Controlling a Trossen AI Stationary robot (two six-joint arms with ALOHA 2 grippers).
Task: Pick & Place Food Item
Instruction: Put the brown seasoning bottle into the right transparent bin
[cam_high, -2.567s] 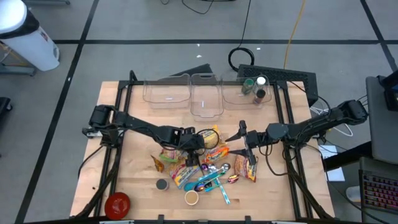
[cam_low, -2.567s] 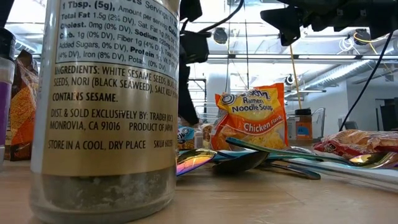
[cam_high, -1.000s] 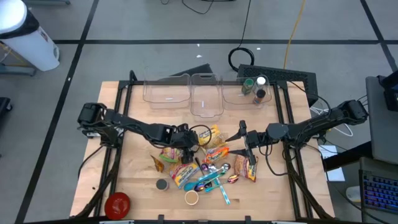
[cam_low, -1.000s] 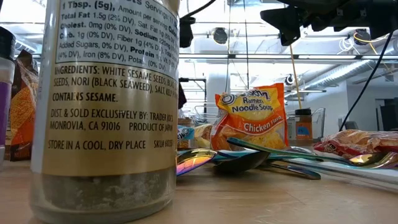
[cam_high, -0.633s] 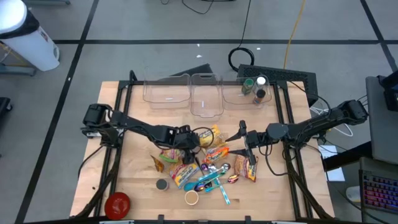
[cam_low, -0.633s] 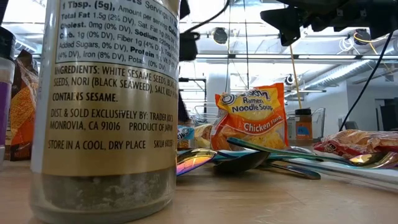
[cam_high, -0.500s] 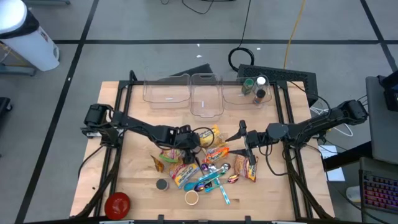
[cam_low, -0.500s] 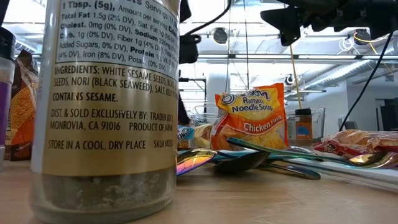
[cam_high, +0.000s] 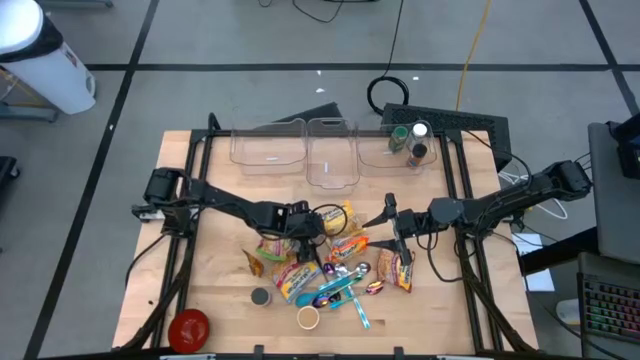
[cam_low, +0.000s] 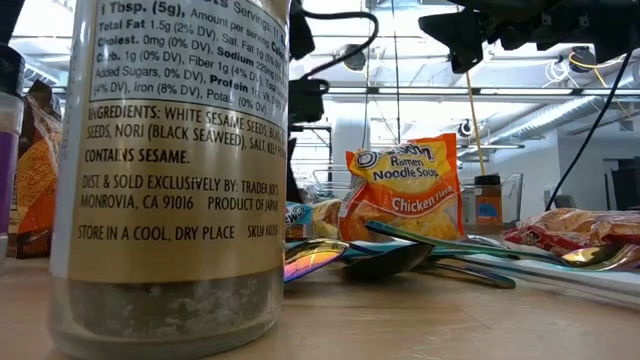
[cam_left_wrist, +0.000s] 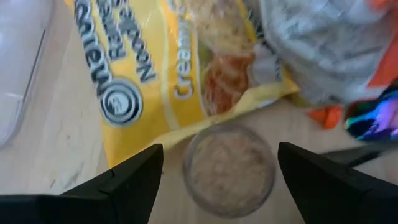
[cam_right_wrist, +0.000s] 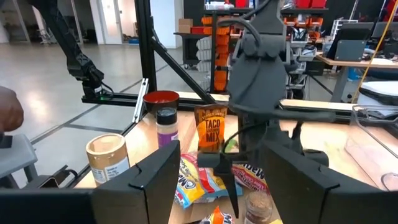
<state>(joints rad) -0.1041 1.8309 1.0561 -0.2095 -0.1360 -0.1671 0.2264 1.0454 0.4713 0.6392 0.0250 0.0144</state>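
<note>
- Hovering over the food pile, the left gripper (cam_left_wrist: 214, 171) has its fingers spread wide and empty, one on each side of a small clear round jar (cam_left_wrist: 229, 168) with tan granules inside, seen from above; whether the fingers reach down to the jar's level cannot be told.
- To do the step well, in my judgement: centre the jar between the fingers, lower squarely so neither fingertip (cam_left_wrist: 127, 180) catches the packet edge, and close on the jar wall below its rim.
- Yellow ramen packet (cam_left_wrist: 155, 68): lies touching the jar, its corner just at the jar's rim. Print reads partly "Ramen Noodle" and "Cream…", with a round logo.
- Clear-wrapped food bag (cam_left_wrist: 336, 43): near the jar, right next to the yellow packet; no legible print.
- Iridescent spoon (cam_left_wrist: 373, 118): beside the jar, past the clear bag.
- Orange packet (cam_low: 400, 190): stands beyond the jar, marked "Ramen Noodle Soup", "Chicken Flavor".
- Seasoning jar (cam_low: 170, 170): well apart from the small jar; label reads "INGREDIENTS: WHITE SESAME SEEDS… NORI (BLACK SEAWEED), SALT", "CONTAINS SESAME", "TRADER JOE'S, MONROVIA, CA 91016", "PRODUCT OF JAPAN", "STORE IN A COOL, DRY PLACE".
- Pouch (cam_right_wrist: 212, 129): behind the pile, marked "TACO MIX".
- Right gripper (cam_high: 392, 222): waits near the pile's other side, fingers spread and empty.
</note>
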